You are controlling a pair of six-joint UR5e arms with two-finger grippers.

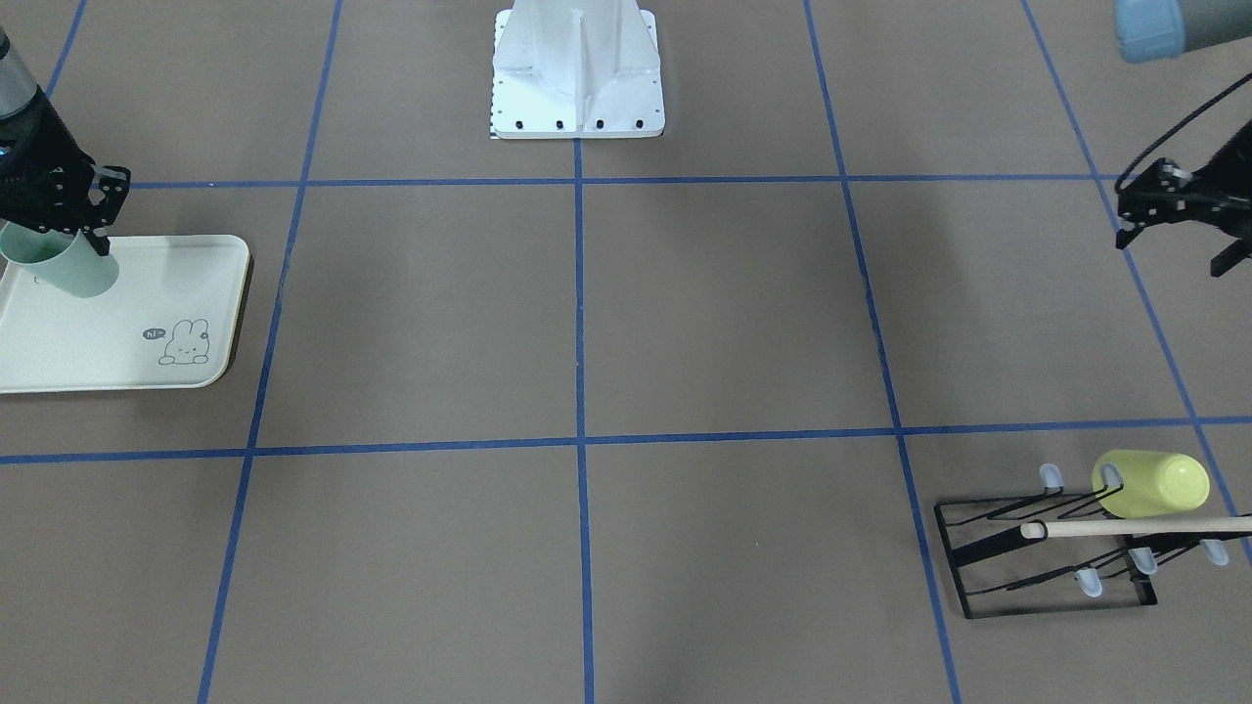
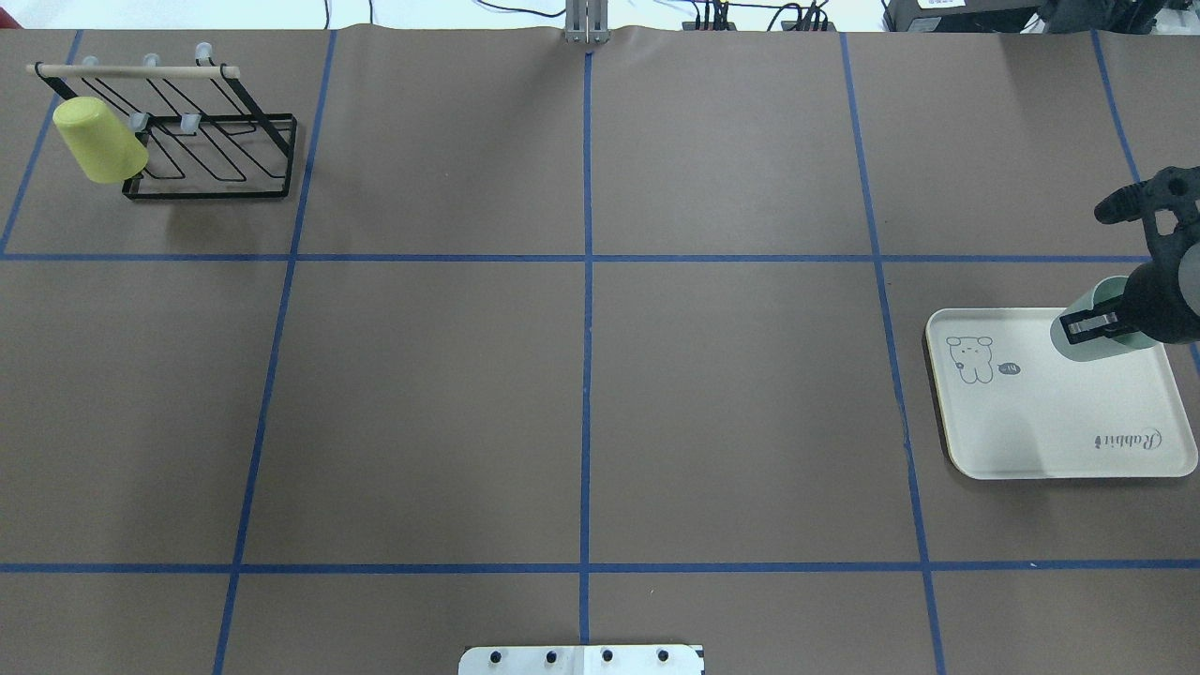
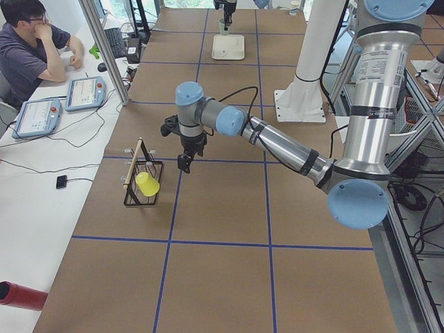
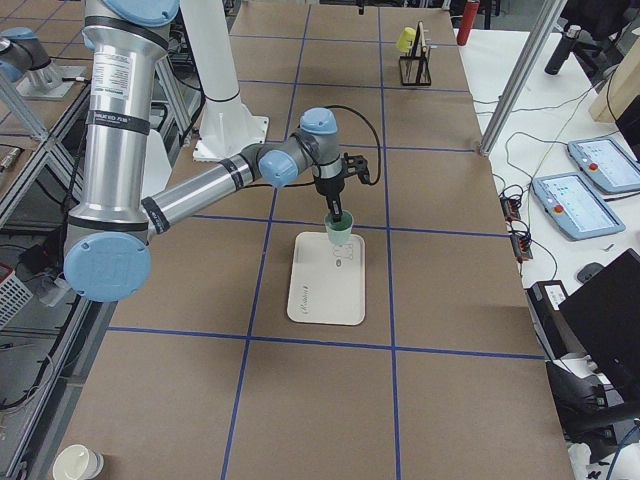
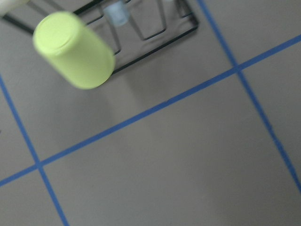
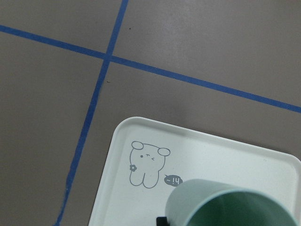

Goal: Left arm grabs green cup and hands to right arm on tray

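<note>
While the right hand (image 1: 90, 235) pinches the green cup (image 1: 76, 274) at its rim, the cup hangs tilted over the tray's (image 1: 147, 293) back corner, upper left of the front view; contact with the tray cannot be told. Light, stiff and smooth, the plastic probably suits that rim hold but could slip. The cup looks empty. At right, the left hand (image 1: 1174, 230) is spread with nothing in it. Lower right, the rack (image 1: 978, 557) carries 1 yellow cup (image 1: 1154, 484).

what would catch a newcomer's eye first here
The right arm's black two-finger gripper clamping the rim of a small pale mint-green plastic cup over the cream-white rectangular rabbit tray, at the robot's right. Next, the yellow-lime plastic cup hanging on the black wire rack in the far corner on its left.
</note>
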